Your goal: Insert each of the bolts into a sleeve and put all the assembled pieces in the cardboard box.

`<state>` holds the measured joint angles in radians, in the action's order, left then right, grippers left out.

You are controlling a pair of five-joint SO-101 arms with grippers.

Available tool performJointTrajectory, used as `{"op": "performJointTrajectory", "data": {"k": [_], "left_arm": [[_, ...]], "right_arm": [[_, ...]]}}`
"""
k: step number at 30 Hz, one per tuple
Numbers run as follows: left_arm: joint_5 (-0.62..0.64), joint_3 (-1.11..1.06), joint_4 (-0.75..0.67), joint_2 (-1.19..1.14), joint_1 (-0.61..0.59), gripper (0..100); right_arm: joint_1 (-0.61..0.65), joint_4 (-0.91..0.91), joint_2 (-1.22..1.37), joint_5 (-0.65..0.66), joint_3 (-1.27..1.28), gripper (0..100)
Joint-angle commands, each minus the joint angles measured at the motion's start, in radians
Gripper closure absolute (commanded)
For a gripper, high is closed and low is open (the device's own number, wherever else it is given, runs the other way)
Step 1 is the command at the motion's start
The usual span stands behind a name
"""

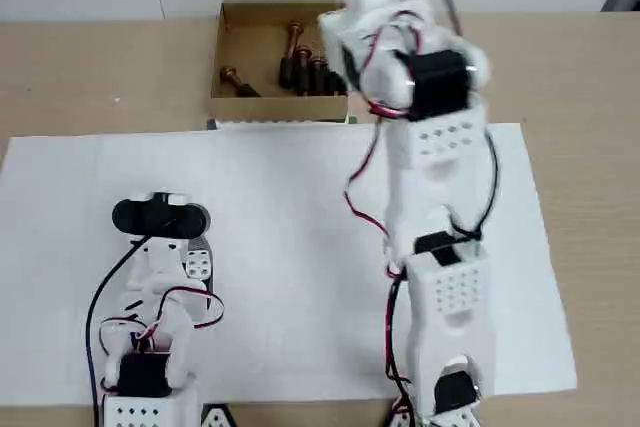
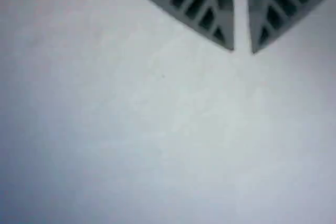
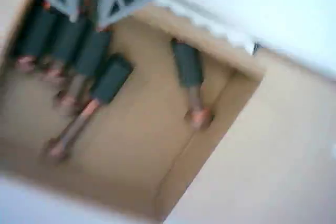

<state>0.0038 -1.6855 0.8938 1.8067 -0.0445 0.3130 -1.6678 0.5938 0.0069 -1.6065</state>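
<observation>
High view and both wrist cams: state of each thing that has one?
cardboard box: upright, open on top, holding pieces.
assembled pieces: bolts seated in sleeves, lying flat in the box, one apart from the row.
left gripper: shut but for a thin gap, empty, over the white paper.
right gripper: over the box, above the row.

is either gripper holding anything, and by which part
Left gripper holds nothing, shut over the paper. Right gripper hangs over the pieces in the box; it grips none.
</observation>
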Motion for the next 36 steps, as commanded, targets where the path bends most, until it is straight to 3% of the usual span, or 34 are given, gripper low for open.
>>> {"op": "performJointTrajectory", "data": {"k": [1,6,10,18,26,31,36], "left_arm": [[0.003,0.005,-0.002,0.009,-0.005,100],[0.003,0.005,-0.002,0.009,-0.005,100],[0.003,0.005,-0.002,0.009,-0.005,100],[0.003,0.005,-0.002,0.009,-0.005,100],[0.003,0.005,-0.002,0.009,-0.005,100],[0.003,0.005,-0.002,0.009,-0.005,100],[0.003,0.005,-0.002,0.009,-0.005,100]], "right_arm": [[-0.036,-0.015,-0.116,-0.023,-0.058,99.6],[-0.085,-0.028,-0.22,-0.021,-0.048,99.6],[-0.139,-0.028,-0.378,-0.021,0.123,99.6],[-0.239,-0.007,-0.8,-0.021,0.727,99.6],[-0.308,0.018,-1.116,-0.031,1.172,99.5],[-0.357,0.125,-1.317,-0.032,1.513,99.5],[-0.384,0.354,-1.593,-0.029,1.95,99.6]]}}
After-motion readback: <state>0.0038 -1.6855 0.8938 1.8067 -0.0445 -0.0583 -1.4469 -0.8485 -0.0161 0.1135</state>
